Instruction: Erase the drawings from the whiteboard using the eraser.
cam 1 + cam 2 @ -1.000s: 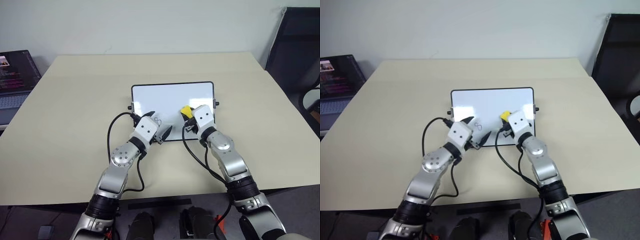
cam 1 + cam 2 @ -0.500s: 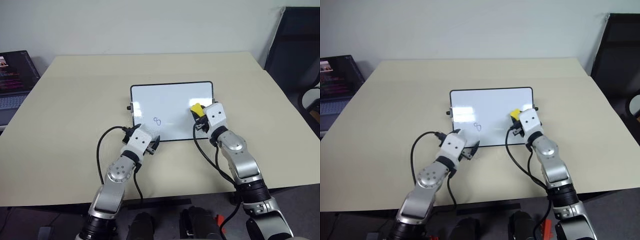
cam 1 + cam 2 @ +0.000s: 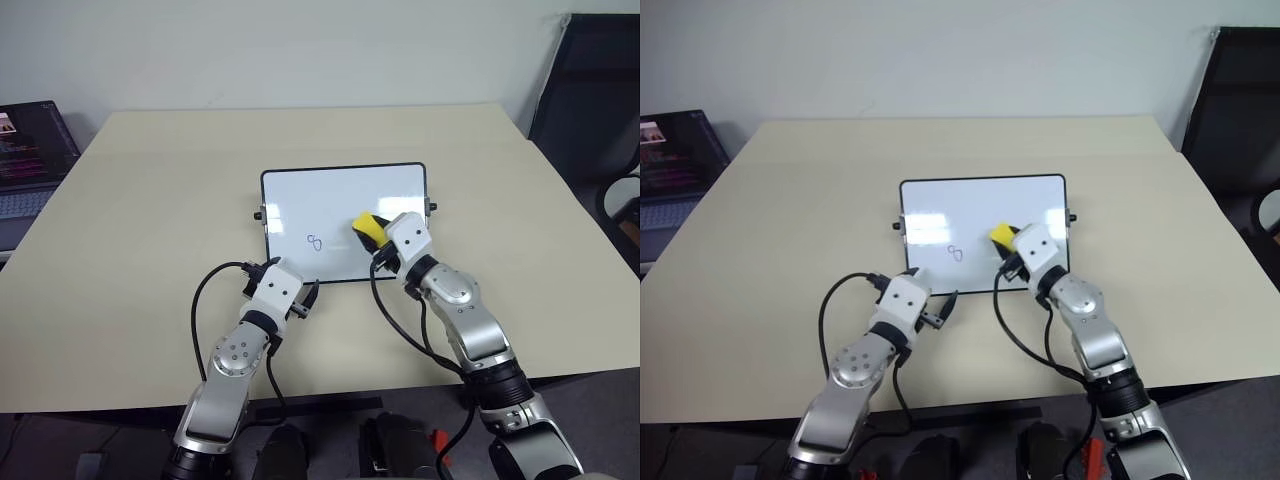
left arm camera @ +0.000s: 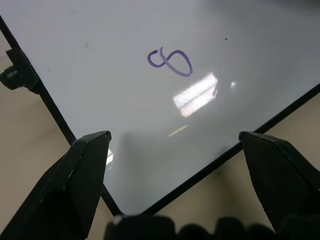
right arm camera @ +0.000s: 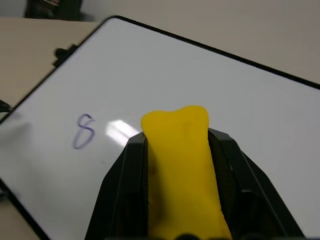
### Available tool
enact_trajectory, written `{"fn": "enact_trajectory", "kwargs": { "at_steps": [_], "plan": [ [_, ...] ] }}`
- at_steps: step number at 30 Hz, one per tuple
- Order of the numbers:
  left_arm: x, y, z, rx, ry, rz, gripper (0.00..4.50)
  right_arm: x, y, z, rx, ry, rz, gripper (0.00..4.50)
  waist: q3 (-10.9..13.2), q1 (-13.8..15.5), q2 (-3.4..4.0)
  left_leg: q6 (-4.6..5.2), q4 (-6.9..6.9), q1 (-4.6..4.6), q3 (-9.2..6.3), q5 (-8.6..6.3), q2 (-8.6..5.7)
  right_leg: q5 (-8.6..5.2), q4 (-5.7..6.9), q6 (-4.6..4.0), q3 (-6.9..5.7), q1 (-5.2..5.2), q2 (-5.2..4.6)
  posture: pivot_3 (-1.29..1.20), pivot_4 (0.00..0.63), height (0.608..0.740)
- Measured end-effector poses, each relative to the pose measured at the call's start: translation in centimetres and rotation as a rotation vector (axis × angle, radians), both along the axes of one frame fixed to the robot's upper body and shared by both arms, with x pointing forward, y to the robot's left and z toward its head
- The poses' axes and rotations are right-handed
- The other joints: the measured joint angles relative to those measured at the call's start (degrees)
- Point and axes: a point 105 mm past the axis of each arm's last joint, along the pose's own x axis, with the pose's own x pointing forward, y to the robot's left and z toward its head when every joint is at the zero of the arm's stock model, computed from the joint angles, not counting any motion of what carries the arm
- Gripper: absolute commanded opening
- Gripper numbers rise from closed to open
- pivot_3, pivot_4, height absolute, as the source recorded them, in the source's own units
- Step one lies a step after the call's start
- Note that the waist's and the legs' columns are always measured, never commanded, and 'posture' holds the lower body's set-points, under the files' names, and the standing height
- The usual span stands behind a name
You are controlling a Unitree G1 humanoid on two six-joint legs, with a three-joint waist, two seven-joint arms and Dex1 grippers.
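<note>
The whiteboard [image 3: 335, 192] lies flat at the middle of the table. One drawing, a small dark "8" [image 3: 314, 241], sits near the board's front left; it also appears in both wrist views [image 4: 171, 62] [image 5: 84, 131]. My right gripper [image 3: 372, 232] is shut on the yellow eraser [image 3: 366, 225], held over the board just right of the "8" and apart from it. My left gripper [image 3: 288, 278] is open, low at the board's near left corner, with the frame's corner between its spread fingers [image 4: 85, 170].
A laptop [image 3: 30, 150] with a dark screen stands at the table's far left edge. A black chair [image 3: 590, 90] is beyond the right side. Black cables loop from both wrists over the near part of the table [image 3: 150, 250].
My left gripper has drawn back off the board toward its near left corner, away from the "8". The right gripper swung right with the eraser, then came back left toward the "8".
</note>
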Motion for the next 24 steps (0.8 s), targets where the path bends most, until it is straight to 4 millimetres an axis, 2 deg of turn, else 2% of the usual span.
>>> {"fn": "enact_trajectory", "kwargs": {
  "at_steps": [7,14,19,24],
  "plan": [
    [0.1,0.0,0.2,-0.002,-0.007,0.001,4.5,0.6,4.0,0.7,-0.031,-0.074,0.134,1.28,0.01,-0.01,0.0,0.0,-0.02,0.01,-0.03,0.0,0.05,-0.01,0.02,-0.01,-0.01,-0.01,0.02,0.0,0.15,0.74],
    [-0.1,0.5,0.0,-0.004,-0.007,0.03,4.5,1.6,6.6,-0.5,-0.023,-0.027,0.134,1.28,0.01,0.01,0.0,0.0,-0.01,0.0,-0.01,0.0,0.03,0.0,0.02,-0.02,0.02,-0.01,-0.01,0.0,0.15,0.74],
    [-0.1,0.6,0.1,-0.004,-0.01,0.036,4.5,2.0,7.9,-0.5,-0.009,-0.009,0.14,1.28,0.01,0.01,0.0,0.0,-0.01,0.01,-0.04,0.0,0.05,0.0,0.05,-0.02,0.02,-0.01,-0.01,0.0,0.15,0.74],
    [0.0,0.9,0.1,-0.004,-0.013,0.057,4.5,2.3,7.8,-1.7,-0.047,0.018,0.121,1.28,0.01,0.02,0.0,0.0,-0.01,0.0,-0.03,0.0,0.04,0.0,0.03,-0.02,0.04,-0.01,-0.01,0.0,0.15,0.74]
  ]
}}
